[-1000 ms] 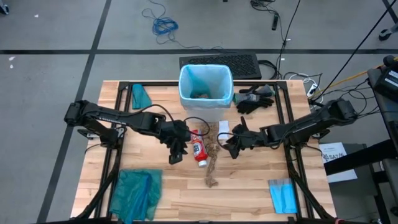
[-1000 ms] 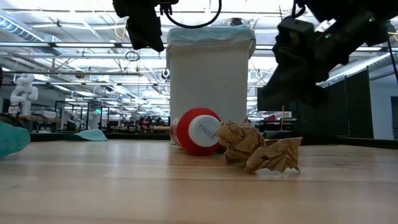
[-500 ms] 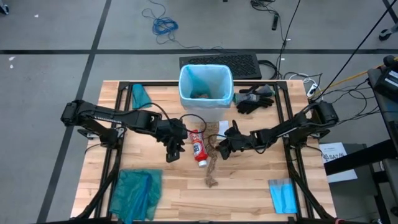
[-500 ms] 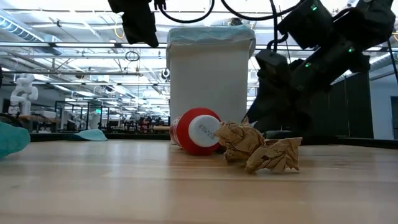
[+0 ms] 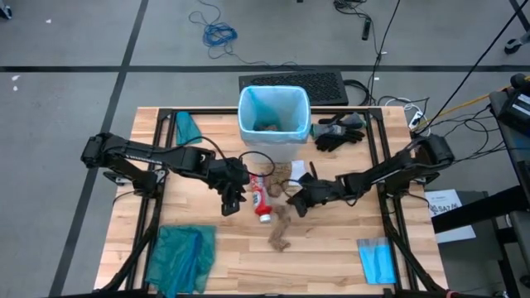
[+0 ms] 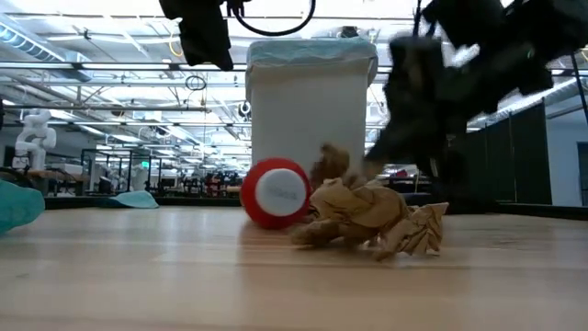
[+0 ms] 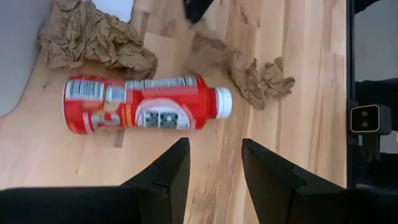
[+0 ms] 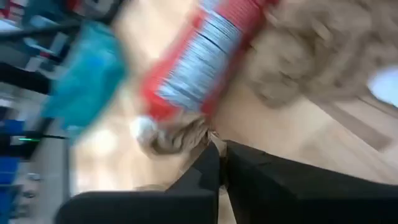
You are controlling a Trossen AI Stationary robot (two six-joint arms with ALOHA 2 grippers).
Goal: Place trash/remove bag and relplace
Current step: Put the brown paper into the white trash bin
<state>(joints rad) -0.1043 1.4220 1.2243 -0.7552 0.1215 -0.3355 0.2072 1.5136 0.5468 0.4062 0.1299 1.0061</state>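
A red-and-white bottle lies on its side on the wood table. A crumpled strip of brown paper lies just right of it, and another brown crumple lies by the bin. The white bin at the far middle is lined with the light-blue bag. My left gripper hangs open above the table, left of the bottle. My right gripper is low at the paper strip's far end, shut. My right gripper pinches the far end of the brown paper strip at its fingertips, coming in slanting down from the table's right. That end is raised, while the rest of the strip lies on the table. The wrist view is blurred, so I cannot tell how many layers it holds.
A white scrap lies near the bin. Black gloves sit right of the bin. A dark teal bag lies at the near left, a small folded blue sheet at the near right, and a teal piece at the far left.
My right gripper has gone down and toward the table's left onto the paper strip and has shut. The strip has bunched up and shifted left, its far end raised. The bottle has been nudged a little toward the table's left.
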